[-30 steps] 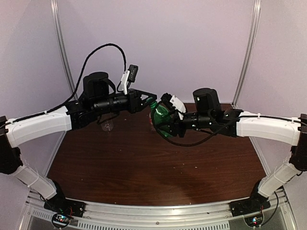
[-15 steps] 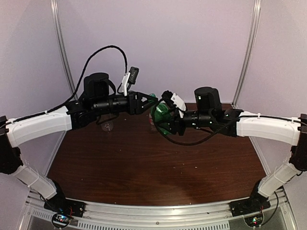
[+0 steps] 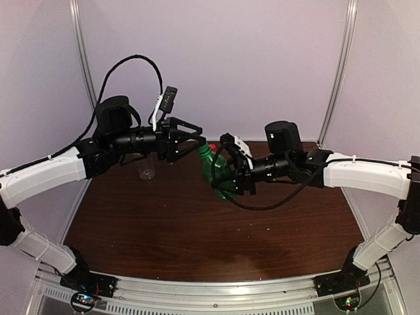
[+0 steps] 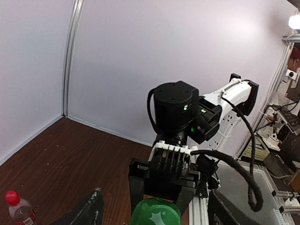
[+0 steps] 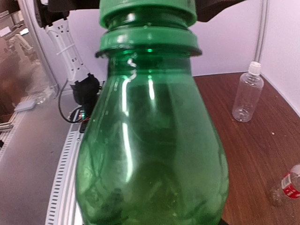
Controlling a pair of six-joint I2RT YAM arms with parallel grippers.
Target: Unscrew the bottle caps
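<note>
The green cap [image 4: 154, 214] sat screwed on the neck of the green bottle [image 5: 150, 154]. The bottle was held up off the table [image 3: 197, 230], above its far middle, and tilted so that the cap pointed toward the left arm. The right gripper [image 3: 231, 176] was clenched around the bottle's body, by my reading to stop it turning and to offer the cap along the other arm's line. The left gripper [image 3: 194, 139] faced the cap head-on with its jaws spread. In the left wrist view one finger [image 4: 88, 211] stood clear to the side of the cap without touching it, so that pincer grasped nothing. This line-up looked meant for a close-and-twist, and the work on this cap seemed to be between one twist and the next. The taller clear bottle [image 5: 246, 96] stood upright toward the table's far left with its white cap [image 5: 254, 67] on. The short bottle [image 4: 19, 214] with its red cap [image 4: 12, 197] was on the table too, though I could not tell whether it was upright or lying. Both were well apart from the grippers, probably waiting their turn.
</note>
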